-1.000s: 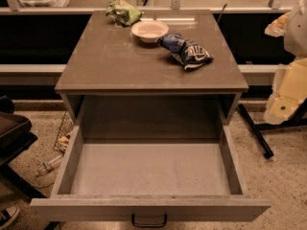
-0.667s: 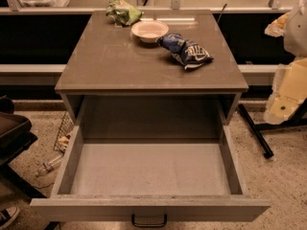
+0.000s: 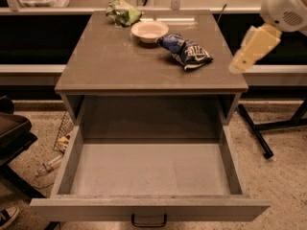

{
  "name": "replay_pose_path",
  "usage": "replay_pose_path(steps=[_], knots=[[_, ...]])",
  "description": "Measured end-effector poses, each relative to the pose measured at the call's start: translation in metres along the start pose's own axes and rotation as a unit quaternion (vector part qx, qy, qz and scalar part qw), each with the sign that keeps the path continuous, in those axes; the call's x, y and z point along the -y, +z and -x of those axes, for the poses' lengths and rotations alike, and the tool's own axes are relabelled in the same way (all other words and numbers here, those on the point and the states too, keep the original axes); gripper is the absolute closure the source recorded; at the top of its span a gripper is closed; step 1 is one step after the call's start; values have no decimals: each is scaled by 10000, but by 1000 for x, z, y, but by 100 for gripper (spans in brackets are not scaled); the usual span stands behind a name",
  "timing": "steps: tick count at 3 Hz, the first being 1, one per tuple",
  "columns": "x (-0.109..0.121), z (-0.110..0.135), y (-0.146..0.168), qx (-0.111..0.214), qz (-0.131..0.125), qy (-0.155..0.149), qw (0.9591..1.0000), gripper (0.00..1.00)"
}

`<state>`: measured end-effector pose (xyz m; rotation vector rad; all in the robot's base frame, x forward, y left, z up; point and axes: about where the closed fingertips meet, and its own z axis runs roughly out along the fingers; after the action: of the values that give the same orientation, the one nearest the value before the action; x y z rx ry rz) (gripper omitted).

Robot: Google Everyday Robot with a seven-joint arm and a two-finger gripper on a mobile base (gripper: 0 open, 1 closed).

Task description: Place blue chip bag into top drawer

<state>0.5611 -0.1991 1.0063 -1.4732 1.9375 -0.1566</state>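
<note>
Since the earlier view the arm has swung inward, so the gripper (image 3: 242,60) now hangs just off the right edge of the cabinet top (image 3: 120,66), near the blue chip bag (image 3: 187,51). The gripper is spread open. The bag lies crumpled on the top, untouched, just beside the white bowl (image 3: 149,31), with a green bag (image 3: 123,12) farther back. Below, the top drawer (image 3: 148,209) stands pulled out. The glossy, rumpled bag may slip from a shallow pinch. A sweeping approach could knock the bowl, and a late release could drop the bag past the drawer front.
</note>
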Motion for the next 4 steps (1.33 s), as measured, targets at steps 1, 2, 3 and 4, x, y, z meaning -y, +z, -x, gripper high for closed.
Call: replay_pose_path(steps=[1, 2, 3, 4], knots=[[51, 25, 35, 695, -441, 64, 9966, 0], [49, 25, 34, 679, -422, 55, 9968, 0], [49, 32, 57, 757, -287, 74, 9967, 0], [61, 51, 121, 1044, -24, 146, 9944, 0]])
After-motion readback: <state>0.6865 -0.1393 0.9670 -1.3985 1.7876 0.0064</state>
